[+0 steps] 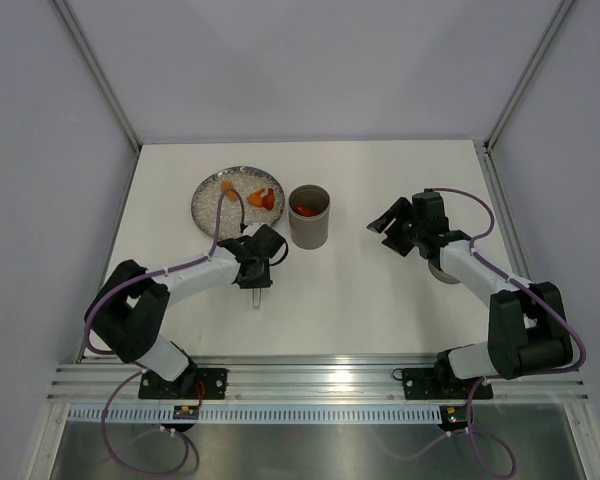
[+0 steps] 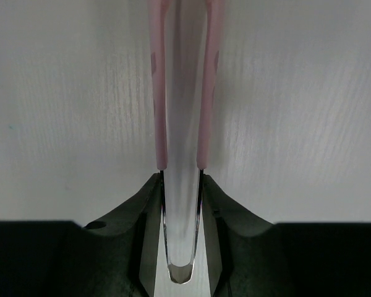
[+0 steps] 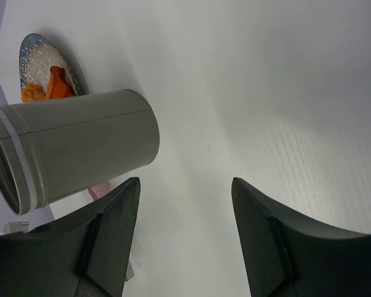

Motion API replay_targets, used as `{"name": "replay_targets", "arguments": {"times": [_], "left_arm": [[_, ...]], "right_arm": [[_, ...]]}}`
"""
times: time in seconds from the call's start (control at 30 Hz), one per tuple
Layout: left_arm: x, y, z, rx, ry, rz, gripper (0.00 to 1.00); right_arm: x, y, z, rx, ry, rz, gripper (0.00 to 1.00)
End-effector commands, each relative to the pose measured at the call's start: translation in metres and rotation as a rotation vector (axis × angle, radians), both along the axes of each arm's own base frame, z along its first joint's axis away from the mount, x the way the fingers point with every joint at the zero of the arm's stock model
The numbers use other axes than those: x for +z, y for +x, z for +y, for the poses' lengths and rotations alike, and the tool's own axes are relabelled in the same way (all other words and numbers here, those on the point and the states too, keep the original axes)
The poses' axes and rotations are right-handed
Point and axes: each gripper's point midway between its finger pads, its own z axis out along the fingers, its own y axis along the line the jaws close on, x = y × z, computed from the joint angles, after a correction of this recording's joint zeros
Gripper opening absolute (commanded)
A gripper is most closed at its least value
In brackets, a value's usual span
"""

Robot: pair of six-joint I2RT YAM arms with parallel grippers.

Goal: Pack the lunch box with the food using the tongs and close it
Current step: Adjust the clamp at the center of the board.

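Partway through packing, with left jaws pinching the tongs (image 2: 161,93) over the bench (image 1: 360,300), right jaws spread near the box (image 1: 309,225) in mid frame, and food (image 1: 264,198) waiting on the plate (image 1: 208,210) at upper left: next, reach there and squeeze one piece.

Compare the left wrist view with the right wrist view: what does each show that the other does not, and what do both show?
Only the left wrist view: the pink tongs, their two arms pinched in the left claw. Only the right wrist view: the grey lunch box, the plate with orange food, and the open right claw; a pink sliver by the box may be the tongs. Both: the white table, and each view's own dark claw.
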Motion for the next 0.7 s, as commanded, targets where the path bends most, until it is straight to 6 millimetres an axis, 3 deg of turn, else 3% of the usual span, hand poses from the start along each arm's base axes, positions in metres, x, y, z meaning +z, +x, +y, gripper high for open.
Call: {"name": "replay_targets", "arguments": {"times": [0.0,0.67], "left_arm": [[-0.002,0.016,-0.008,0.059,-0.029,-0.076,0.32],[-0.033,-0.005,-0.005,0.068,-0.007,0.018,0.52]], "right_arm": [[0.005,0.002,0.004,0.010,0.016,-0.026,0.69],[0.006,0.001,0.005,0.012,0.020,-0.027,0.70]]}}
